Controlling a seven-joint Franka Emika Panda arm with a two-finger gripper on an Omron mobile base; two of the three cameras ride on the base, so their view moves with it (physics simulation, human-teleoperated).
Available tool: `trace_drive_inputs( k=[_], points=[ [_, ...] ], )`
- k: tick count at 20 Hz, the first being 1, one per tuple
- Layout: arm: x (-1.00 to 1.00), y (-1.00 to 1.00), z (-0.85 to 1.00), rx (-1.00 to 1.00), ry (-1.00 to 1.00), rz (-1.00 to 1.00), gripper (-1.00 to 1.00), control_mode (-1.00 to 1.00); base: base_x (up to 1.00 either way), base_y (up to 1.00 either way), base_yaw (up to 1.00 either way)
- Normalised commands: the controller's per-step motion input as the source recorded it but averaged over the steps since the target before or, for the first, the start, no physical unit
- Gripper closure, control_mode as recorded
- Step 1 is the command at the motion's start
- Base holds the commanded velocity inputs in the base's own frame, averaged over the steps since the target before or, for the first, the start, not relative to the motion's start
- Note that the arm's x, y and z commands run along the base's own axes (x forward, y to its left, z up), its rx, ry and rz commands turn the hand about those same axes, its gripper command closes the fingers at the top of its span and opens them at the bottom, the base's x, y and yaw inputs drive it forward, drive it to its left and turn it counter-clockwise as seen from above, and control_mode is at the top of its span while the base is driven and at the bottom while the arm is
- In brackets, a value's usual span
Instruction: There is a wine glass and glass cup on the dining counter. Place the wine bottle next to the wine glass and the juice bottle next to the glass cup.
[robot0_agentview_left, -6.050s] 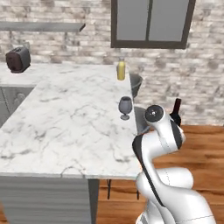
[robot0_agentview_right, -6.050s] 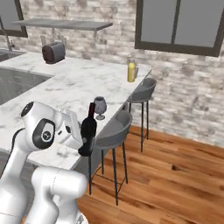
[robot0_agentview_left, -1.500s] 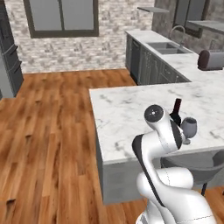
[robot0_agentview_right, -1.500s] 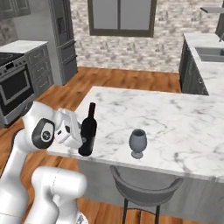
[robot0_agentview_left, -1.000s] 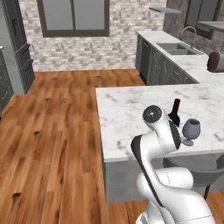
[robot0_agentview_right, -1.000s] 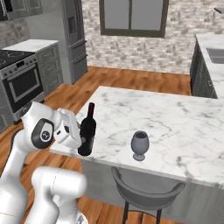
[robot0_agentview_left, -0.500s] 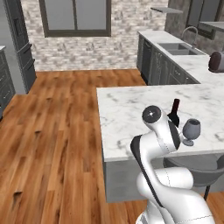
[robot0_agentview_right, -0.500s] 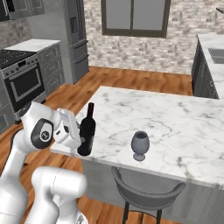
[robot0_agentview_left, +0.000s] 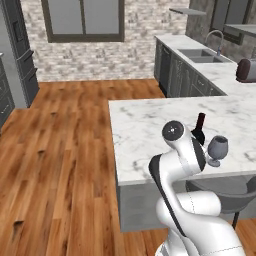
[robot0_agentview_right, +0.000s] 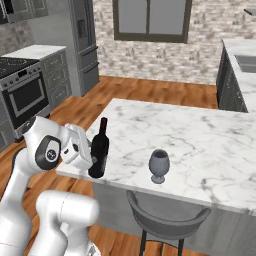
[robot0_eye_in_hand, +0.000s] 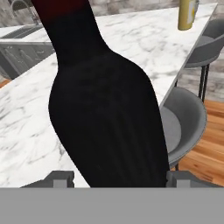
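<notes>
My gripper (robot0_agentview_right: 91, 153) is shut on the wine bottle (robot0_agentview_right: 100, 146), a slim, nearly black bottle held upright at the near left corner of the dining counter (robot0_agentview_right: 200, 135). In the hand view the wine bottle (robot0_eye_in_hand: 109, 118) stands large between my gripper (robot0_eye_in_hand: 116, 179) fingers. The grey wine glass (robot0_agentview_right: 159, 165) stands on the counter a short way right of the bottle and apart from it. From the left base view the wine bottle (robot0_agentview_left: 200, 128) is just behind the wine glass (robot0_agentview_left: 217, 149). The yellow juice bottle (robot0_eye_in_hand: 188, 14) stands at the counter's far end. The glass cup stands beside it.
A grey stool (robot0_agentview_right: 170, 220) sits under the counter's near edge, and another stool (robot0_eye_in_hand: 183, 120) shows in the hand view. A stove (robot0_agentview_right: 25, 95) and fridge (robot0_agentview_right: 85, 40) stand to the left. A worktop with a sink (robot0_agentview_left: 202, 52) runs along the far right wall.
The whole picture has swung round as the base drove along the counter; over the last half second it barely shifts. The wine bottle stays in my shut gripper.
</notes>
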Motion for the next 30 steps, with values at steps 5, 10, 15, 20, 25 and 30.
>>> trace_drive_inputs(
  k=[5,10,15,20,25,30],
  points=[
    [0.00,0.00,0.00,0.00,0.00,0.00,1.00,1.00,0.00,0.00,0.00],
    [0.00,0.00,0.00,0.00,0.00,0.00,1.00,1.00,0.02,0.01,0.00],
    [0.24,0.07,0.06,-0.08,-0.02,-0.13,1.00,-1.00,0.00,0.00,0.00],
    [0.40,0.03,0.03,-0.12,-0.04,-0.13,1.00,-1.00,0.00,0.00,0.00],
    [0.42,-0.07,0.00,0.00,0.00,-0.04,1.00,-1.00,0.00,0.00,0.00],
    [0.21,-0.30,-0.06,0.04,-0.01,0.00,1.00,-1.00,0.00,0.00,0.00]
  ],
)
